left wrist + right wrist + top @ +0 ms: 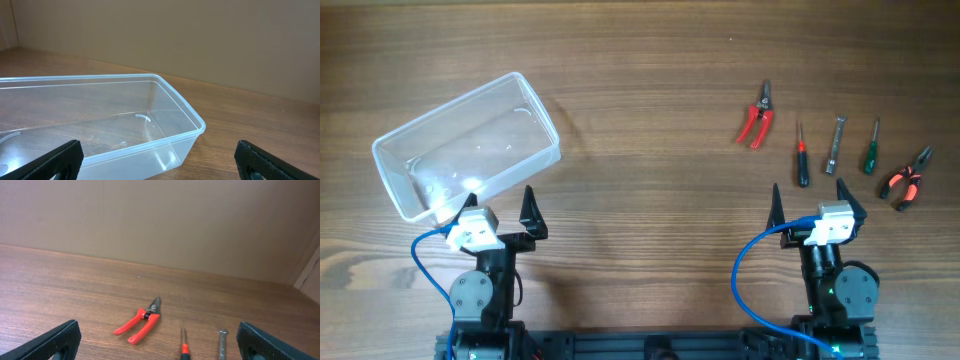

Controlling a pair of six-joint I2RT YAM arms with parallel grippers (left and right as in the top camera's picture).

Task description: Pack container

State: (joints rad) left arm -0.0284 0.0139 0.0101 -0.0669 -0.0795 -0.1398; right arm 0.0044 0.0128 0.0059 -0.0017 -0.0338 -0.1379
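Observation:
The clear plastic container (466, 143) lies empty at the left, tilted diagonally; it fills the lower left of the left wrist view (100, 125). My left gripper (500, 206) is open just in front of its near corner, touching nothing. At the right lie red-handled cutters (756, 122), a red-and-black screwdriver (801, 157), a metal wrench (835, 146), a green screwdriver (871, 148) and orange-handled pliers (907, 180). My right gripper (817, 202) is open and empty just in front of them. The right wrist view shows the cutters (140, 320), screwdriver (184, 347) and wrench (221, 342).
The wooden table (650, 110) spans the whole view. A brown wall (160, 220) stands behind the table's far edge. Blue cables (745, 275) loop beside each arm base.

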